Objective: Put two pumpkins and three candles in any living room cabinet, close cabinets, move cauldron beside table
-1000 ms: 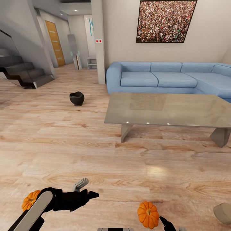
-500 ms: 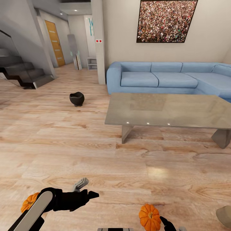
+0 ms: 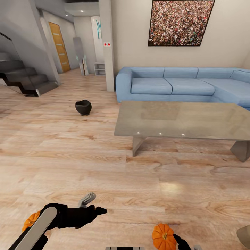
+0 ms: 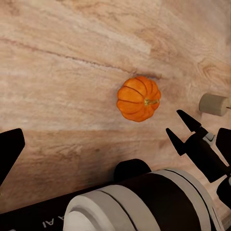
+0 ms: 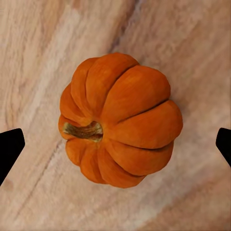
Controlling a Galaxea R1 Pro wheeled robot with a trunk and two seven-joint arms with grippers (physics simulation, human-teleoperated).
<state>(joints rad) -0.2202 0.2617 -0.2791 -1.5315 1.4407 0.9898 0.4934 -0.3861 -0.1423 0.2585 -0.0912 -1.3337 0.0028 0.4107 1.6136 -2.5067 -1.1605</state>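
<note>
One pumpkin (image 3: 163, 236) lies on the plank floor at the bottom edge of the head view. My right gripper (image 5: 117, 144) hangs open above it, a fingertip at either side of the pumpkin (image 5: 120, 120). The left wrist view shows this pumpkin (image 4: 138, 98), a beige candle (image 4: 213, 104) and the right gripper's fingers (image 4: 185, 132). A second pumpkin (image 3: 30, 221) peeks out behind my left arm. My left gripper (image 3: 95, 205) is open and holds nothing. The black cauldron (image 3: 83, 107) stands on the floor, left of the grey table (image 3: 180, 119) and apart from it. A candle (image 3: 245, 235) lies at the bottom right.
A blue L-shaped sofa (image 3: 173, 85) runs behind the table. A white pillar (image 3: 107, 45) stands at the sofa's left end, with a hallway and a dark staircase (image 3: 24, 78) beyond. Open plank floor lies between me and the table.
The whole head picture has shifted a little: both pumpkins and the candle sit lower in frame and the table slightly further right. Both arms keep their pose.
</note>
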